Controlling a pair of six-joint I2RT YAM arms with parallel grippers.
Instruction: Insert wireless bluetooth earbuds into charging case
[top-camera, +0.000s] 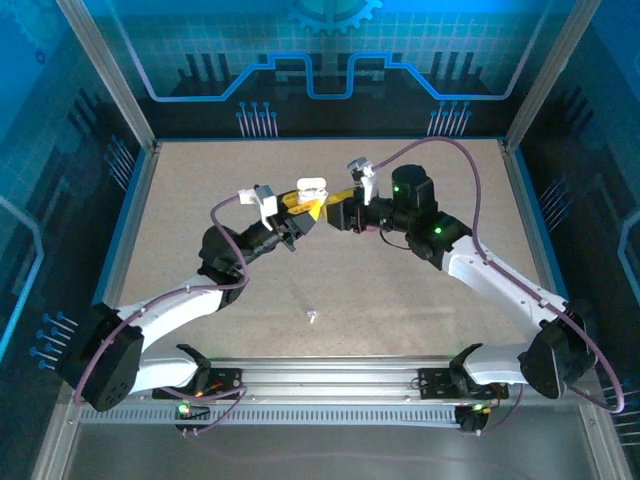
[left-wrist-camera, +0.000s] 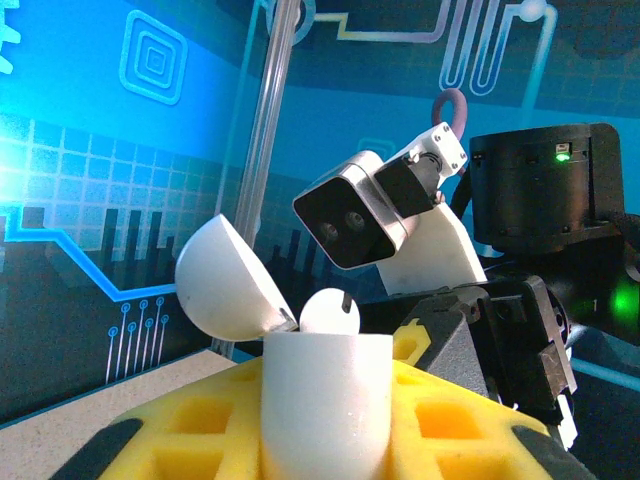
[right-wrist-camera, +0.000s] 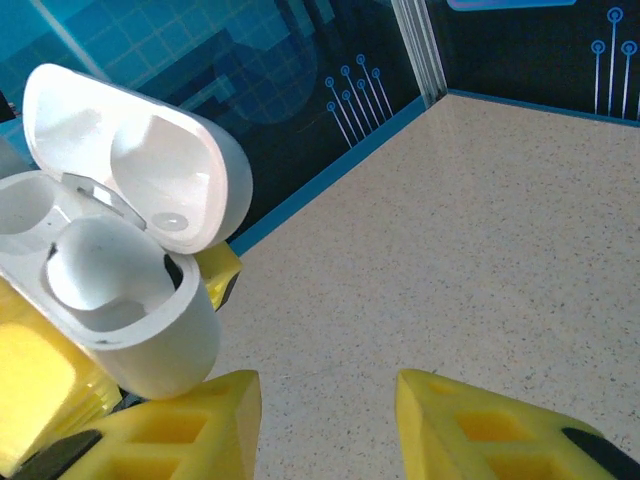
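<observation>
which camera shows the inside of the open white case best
The right wrist view: it looks down into the open case, both wells visible. The left wrist view gives its outer wall side-on, an earbud poking above the rim. The top view shows a tiny white shape.

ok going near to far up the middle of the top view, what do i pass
metal rail → small white earbud lying loose → open white charging case held up off the surface → blue back wall
</observation>
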